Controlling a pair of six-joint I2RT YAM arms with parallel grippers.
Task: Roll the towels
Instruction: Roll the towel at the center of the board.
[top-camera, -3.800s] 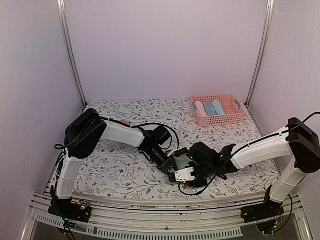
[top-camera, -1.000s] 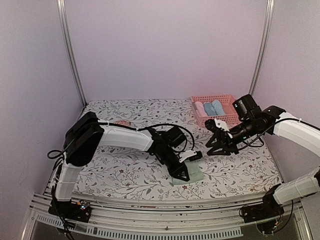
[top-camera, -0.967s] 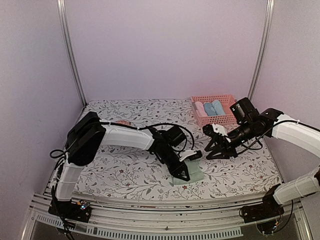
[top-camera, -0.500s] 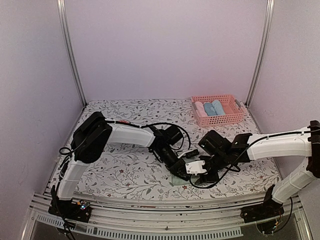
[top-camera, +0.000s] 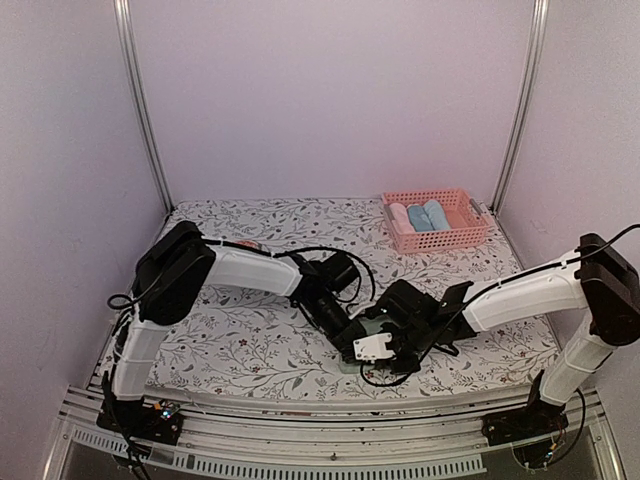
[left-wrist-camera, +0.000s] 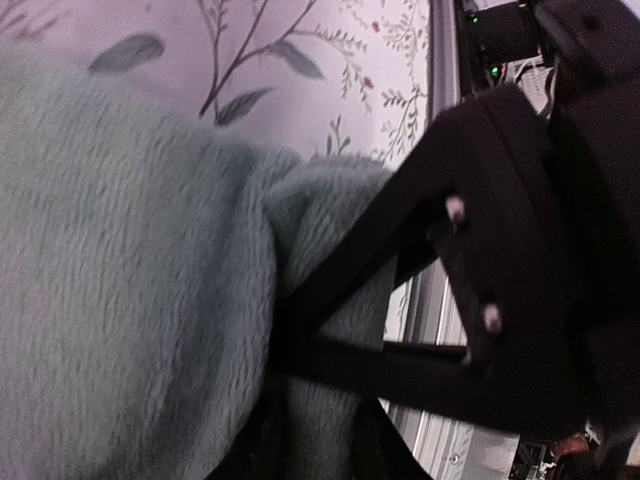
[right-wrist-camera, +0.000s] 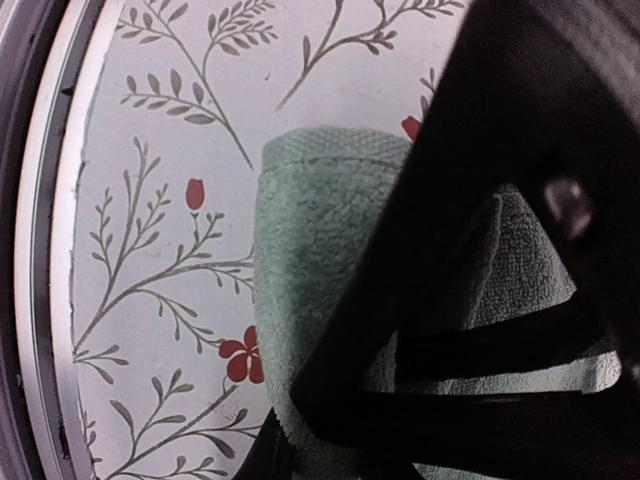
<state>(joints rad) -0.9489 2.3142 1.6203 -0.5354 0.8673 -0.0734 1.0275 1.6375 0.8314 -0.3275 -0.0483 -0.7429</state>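
I've got both arms reaching in over the middle of the floral tablecloth (top-camera: 240, 340), meeting at about 6 o'clock on the table, close to the near edge. The sage green towel (left-wrist-camera: 120, 300) lies there beneath them; from the top camera only slivers of it show around the black gripper bodies.

The left gripper (top-camera: 348, 338) comes in from 9 o'clock and the right gripper (top-camera: 376, 352) from 3 o'clock, the two almost touching over the cloth.

On my left wrist camera the terry fills the frame from 9 o'clock to the centre. A plump fold of it bulges against one black finger (left-wrist-camera: 480, 300), which presses into the crease. I can't see the opposite finger, so I cannot tell how wide this pincer stands or whether it has the fold nipped.

On my right wrist camera the towel shows a doubled, rounded edge running from 12 to 6 o'clock. It lies flat on the cloth, with the table's metal rail at 9 o'clock. One finger (right-wrist-camera: 520, 150) crosses over the towel and touches it. This pincer is slightly open, most likely with the towel held in it.

At about 1 o'clock on the table sits the pink basket (top-camera: 470, 235), well apart from the grippers. Inside, side by side, are two light blue rolled towels (top-camera: 427, 216) and a pale roll (top-camera: 400, 217).
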